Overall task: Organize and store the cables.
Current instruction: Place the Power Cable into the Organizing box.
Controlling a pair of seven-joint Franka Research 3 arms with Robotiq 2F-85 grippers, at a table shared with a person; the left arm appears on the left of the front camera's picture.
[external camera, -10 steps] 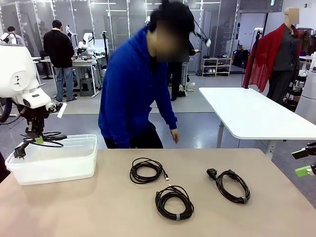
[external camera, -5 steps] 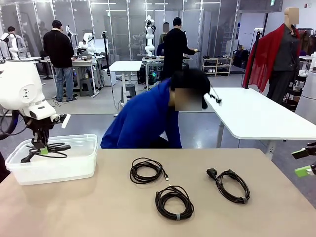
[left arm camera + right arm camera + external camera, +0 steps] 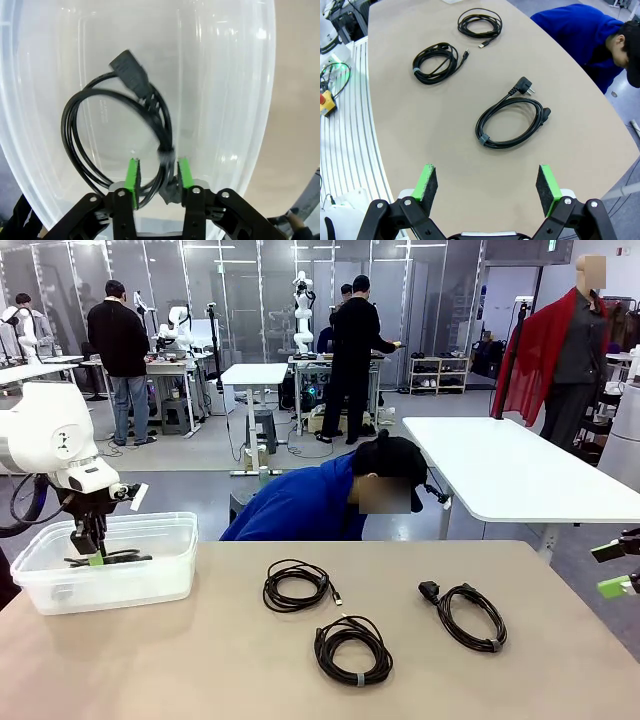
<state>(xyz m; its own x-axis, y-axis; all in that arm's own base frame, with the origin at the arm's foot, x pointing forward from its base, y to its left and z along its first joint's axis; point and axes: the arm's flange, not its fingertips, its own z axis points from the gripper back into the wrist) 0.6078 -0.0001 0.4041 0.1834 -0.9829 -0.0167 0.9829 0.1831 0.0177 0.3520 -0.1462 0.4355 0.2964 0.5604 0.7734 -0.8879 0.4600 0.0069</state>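
A black cable coil (image 3: 131,75) with a plug end lies in the clear plastic bin (image 3: 130,590) at the table's left. My left gripper (image 3: 94,558) reaches down into the bin (image 3: 240,100). Its green pads stand apart on either side of the cord, which looks blurred between them, so it is open. Three more coiled cables lie on the tan table: one at centre (image 3: 296,585), one nearer the front (image 3: 352,650), and one with a plug at the right (image 3: 468,615). My right gripper (image 3: 487,185) hovers open beyond the table's right edge, to the right of the plug cable (image 3: 512,122).
A person in a blue hoodie (image 3: 300,505) bends low behind the table's far edge. A white table (image 3: 520,475) stands behind at the right. In the right wrist view, the table's rounded edge runs close to a ribbed white floor rail (image 3: 350,150).
My left gripper has come down into the bin with the coil and its jaws have parted. The person has gone from standing to stooping behind the table. The right arm is still.
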